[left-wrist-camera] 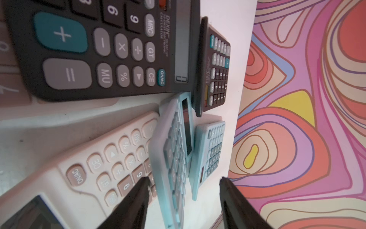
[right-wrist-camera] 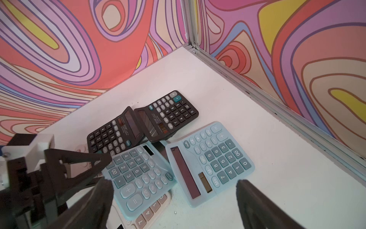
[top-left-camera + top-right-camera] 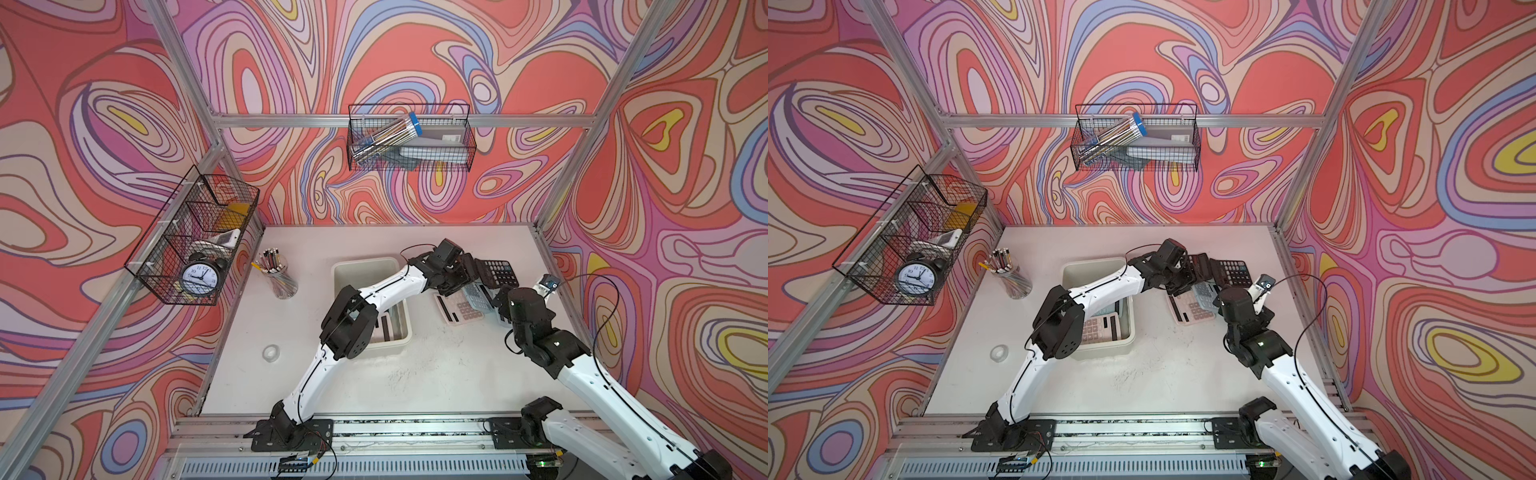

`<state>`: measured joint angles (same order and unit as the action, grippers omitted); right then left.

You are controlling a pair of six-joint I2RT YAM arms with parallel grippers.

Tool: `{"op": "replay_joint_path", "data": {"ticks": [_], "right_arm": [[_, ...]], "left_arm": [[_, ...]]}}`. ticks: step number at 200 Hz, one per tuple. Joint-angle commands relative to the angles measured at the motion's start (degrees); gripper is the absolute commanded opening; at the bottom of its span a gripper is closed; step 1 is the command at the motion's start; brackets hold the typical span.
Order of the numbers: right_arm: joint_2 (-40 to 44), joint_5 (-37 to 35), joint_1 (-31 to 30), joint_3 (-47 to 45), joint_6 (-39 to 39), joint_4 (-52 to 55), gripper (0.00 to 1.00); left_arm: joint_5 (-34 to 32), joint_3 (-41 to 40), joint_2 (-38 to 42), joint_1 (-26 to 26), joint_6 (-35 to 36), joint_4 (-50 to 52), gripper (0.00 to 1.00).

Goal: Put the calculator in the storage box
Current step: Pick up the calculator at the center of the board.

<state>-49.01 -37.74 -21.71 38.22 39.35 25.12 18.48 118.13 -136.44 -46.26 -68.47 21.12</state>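
six calculators point(image 3: 496, 272) heaped right of cream-white plastic storage box point(image 3: 361, 262). left gripper point(image 1: 184, 178) jaws apart, straddling pale-blue plastic calculator point(image 1: 172, 158) atop pink one point(image 1: 111, 158); not yet clamped. right gripper point(image 2: 171, 184) wide, hovers nearby. best: centre fingers point(image 1: 138, 198) on blue edges only, close squarely, lift clear.

Robot lab test cell. Boxed in by an aluminium frame point(image 3: 291, 120) hung with a printed swirl backdrop point(image 3: 415, 50) at the back and both sides. Plain white tabletop point(image 3: 436, 365), scuffed near the middle. Left arm point(image 3: 309, 374) and right arm point(image 3: 594, 384) bolted to a metal rail point(image 3: 415, 428) along the front edge, with bare cables and circuit boards. Staged office props: two wire baskets point(image 3: 409, 137) fixed to the frame, alarm clock point(image 3: 200, 277), cup of pencils point(image 3: 280, 278), heap of calculators point(image 3: 496, 272), storage box point(image 3: 365, 262).
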Motion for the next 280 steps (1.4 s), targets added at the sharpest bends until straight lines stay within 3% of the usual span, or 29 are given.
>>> {"op": "replay_joint_path", "data": {"ticks": [1, 38, 101, 169, 211, 280], "right_arm": [[0.54, -0.79, 0.38, -0.95, 0.38, -0.50, 0.98], [0.85, -0.41, 0.36, -1.12, 0.29, -0.60, 0.98], [0.75, 0.03, 0.36, -1.39, 0.15, -1.07, 0.98], [1.39, -0.33, 0.37, -2.00, -0.19, -1.49, 0.98], [0.82, -0.05, 0.37, -2.45, -0.38, -2.27, 0.98], [2.26, -0.85, 0.36, -3.10, -1.48, -2.38, 0.98]], "left_arm": [[0.26, 2.20, -2.04, -0.93, -1.53, 1.46, 0.63], [0.67, 5.59, -5.16, -1.45, -2.42, 2.27, 0.60], [1.72, 6.11, -5.74, -1.62, -2.63, 1.21, 0.30], [1.13, 2.20, -0.19, -1.60, 1.57, 3.28, 0.00], [-0.28, 0.46, 5.47, -1.55, 7.87, 10.10, 0.00], [-3.31, -6.83, 22.45, -0.18, 20.43, 20.01, 0.00]]}}
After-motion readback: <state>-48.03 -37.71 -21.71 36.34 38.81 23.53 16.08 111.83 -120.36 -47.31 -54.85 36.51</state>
